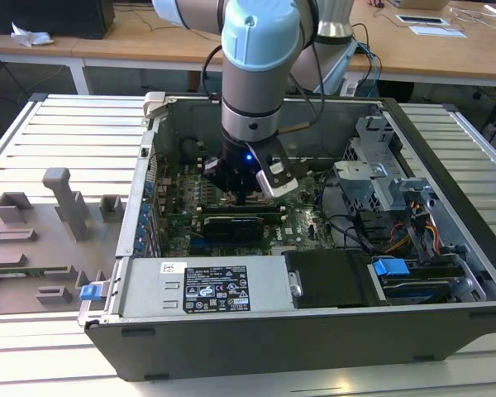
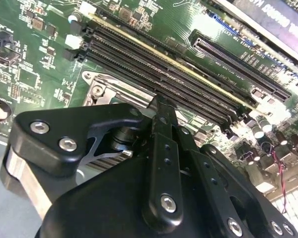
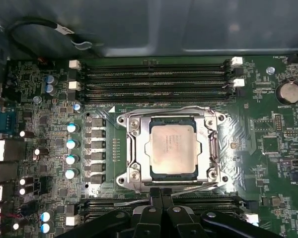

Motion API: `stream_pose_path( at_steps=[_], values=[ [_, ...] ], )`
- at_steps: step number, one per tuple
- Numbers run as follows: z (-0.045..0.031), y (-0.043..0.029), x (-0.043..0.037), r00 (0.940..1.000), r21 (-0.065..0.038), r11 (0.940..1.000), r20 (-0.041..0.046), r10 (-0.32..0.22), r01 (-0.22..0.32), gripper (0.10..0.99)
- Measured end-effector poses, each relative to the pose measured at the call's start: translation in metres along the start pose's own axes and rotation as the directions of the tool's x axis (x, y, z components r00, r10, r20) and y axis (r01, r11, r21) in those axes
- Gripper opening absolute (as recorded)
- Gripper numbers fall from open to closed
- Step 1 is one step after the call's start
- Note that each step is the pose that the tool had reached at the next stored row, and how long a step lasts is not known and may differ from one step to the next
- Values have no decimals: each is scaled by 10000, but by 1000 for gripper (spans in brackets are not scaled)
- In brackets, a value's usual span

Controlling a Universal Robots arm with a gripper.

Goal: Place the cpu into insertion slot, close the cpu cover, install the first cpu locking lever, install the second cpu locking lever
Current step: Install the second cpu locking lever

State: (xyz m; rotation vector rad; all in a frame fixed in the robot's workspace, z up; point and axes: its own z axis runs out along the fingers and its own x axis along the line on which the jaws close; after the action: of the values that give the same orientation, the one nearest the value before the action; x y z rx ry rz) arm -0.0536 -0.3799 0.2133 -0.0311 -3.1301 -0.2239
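From where the exterior view is looking, the arm's wrist is standing right over the middle of the motherboard [image 1: 231, 217], blocking the insertion slot and whatever is lying in it, and the gripper [image 1: 245, 198] is sinking into shadow so its fingertips are not making themselves out. In the second wrist view the gripper's black body is crowding the foreground and covering nearly all of the insertion slot [image 2: 102, 87], leaving just one corner of its rim peeking out. In the first wrist view the gripper [image 3: 161, 194] is running off the picture's edge, its fingers [image 3: 155, 198] overlapping the edge of the cpu cover [image 3: 133, 148].
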Motion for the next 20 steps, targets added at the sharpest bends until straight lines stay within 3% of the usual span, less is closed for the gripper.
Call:
stream_pose_path(
  at_steps=[4, 9, 12, 14, 20],
  values=[
    [25, -5, 58, 10000, -19, 10000, -1, -1, 1, 106],
    [48, -16, 251, 10000, -70, 10000, -2, -5, 5, 106],
    [59, -20, 329, 10000, -107, 9999, -3, -4, 4, 106],
    [65, -22, 351, 10000, -138, 9999, -4, -12, 12, 106],
    [122, 3, 362, 9996, -356, 9990, -42, -265, 263, 106]
  ],
)
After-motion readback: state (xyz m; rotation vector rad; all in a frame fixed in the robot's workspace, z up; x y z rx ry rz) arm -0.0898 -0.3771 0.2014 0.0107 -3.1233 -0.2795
